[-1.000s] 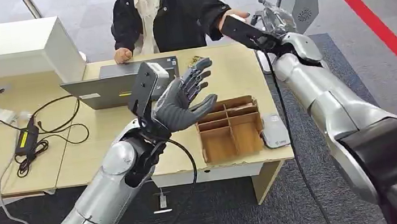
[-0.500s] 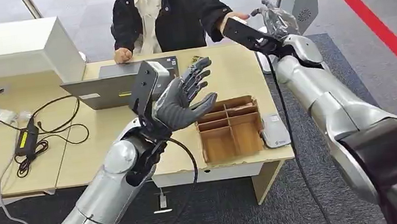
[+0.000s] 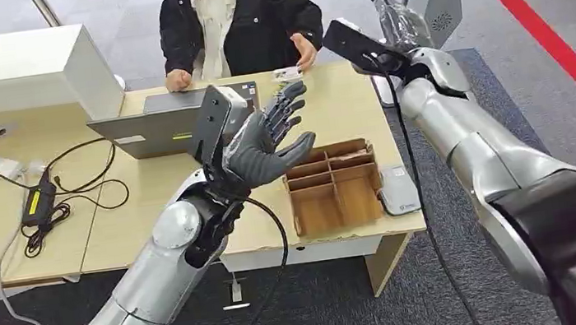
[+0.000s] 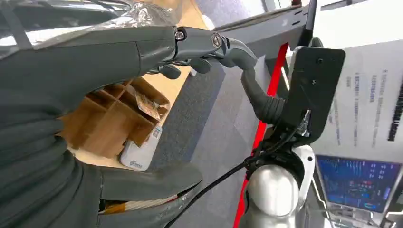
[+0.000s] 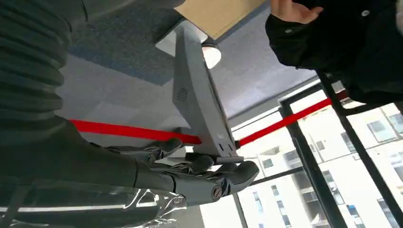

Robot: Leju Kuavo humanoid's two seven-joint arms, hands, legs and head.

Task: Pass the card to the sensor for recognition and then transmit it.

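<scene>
- The card (image 3: 287, 73) lies on the table (image 3: 149, 204), at the far edge beyond the wooden divider tray (image 3: 334, 186), just beside the person's hand (image 3: 305, 48).
- The right hand (image 3: 396, 21) is raised past the tray's far right, fingers loosely apart, holding nothing.
- The left hand (image 3: 270, 141) hovers spread, palm sideways, just left of the tray.
- The card sits on the person's side, so I judge the hand-over done.
- Next, I reckon, both arms need drawing back clear of the tray.

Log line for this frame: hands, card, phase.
left hand: open, raised over table | right hand: open, empty, raised | card: on table by person's hand | phase: handover looks done
</scene>
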